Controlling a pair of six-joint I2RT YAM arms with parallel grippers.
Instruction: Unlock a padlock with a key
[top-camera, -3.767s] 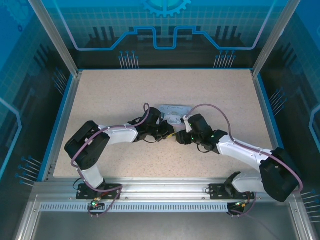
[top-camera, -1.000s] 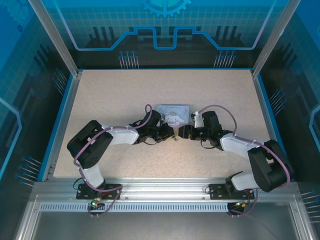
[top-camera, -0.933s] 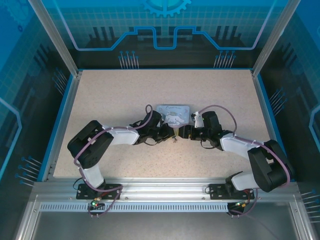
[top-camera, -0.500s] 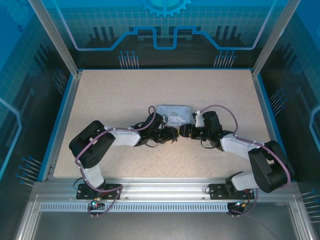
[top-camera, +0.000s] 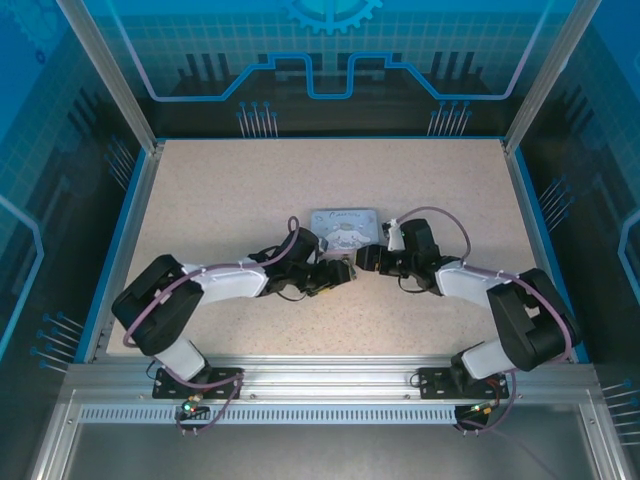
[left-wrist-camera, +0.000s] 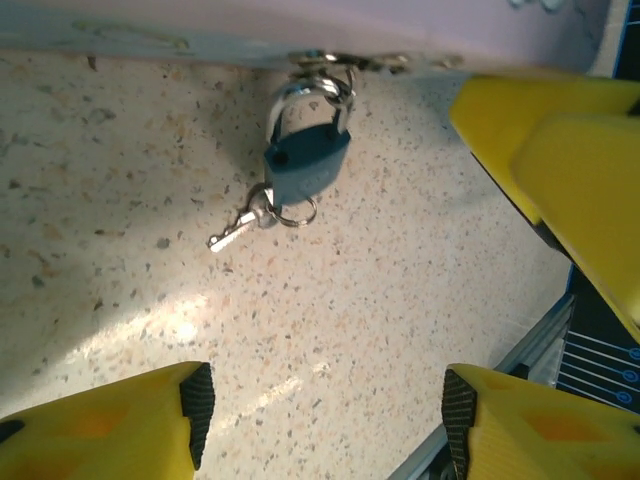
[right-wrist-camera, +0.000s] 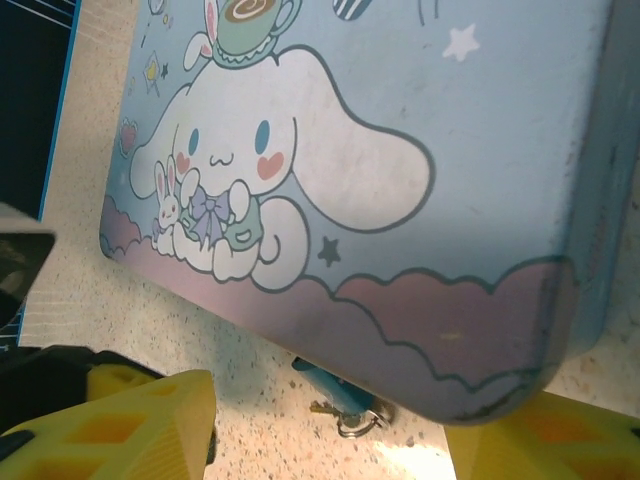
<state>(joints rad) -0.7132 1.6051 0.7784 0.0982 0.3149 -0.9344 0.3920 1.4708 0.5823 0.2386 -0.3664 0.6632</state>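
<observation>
The padlock (left-wrist-camera: 307, 165) has a small blue body, and its thin shackle is hooked through the latch on the pale blue box (top-camera: 345, 226). The key (left-wrist-camera: 235, 232) lies flat on the table beside the padlock's lower end, joined to a small ring. My left gripper (left-wrist-camera: 325, 420) is open, a little short of the padlock, with bare table between its pads. My right gripper (right-wrist-camera: 325, 440) stands open at the box's near corner. Below that corner the padlock (right-wrist-camera: 345, 385) and key (right-wrist-camera: 325, 407) peek out. In the top view both grippers meet just in front of the box.
The box (right-wrist-camera: 400, 130) carries a cartoon picture on its lid and sits mid-table. One yellow finger (left-wrist-camera: 560, 150) of the right gripper stands close to the right of the padlock. A blue rim (top-camera: 120, 240) borders the speckled table.
My left gripper has opened and drawn back from the padlock, leaving the key lying by it. The left arm's elbow has swung left. The right gripper's jaws have opened wider.
</observation>
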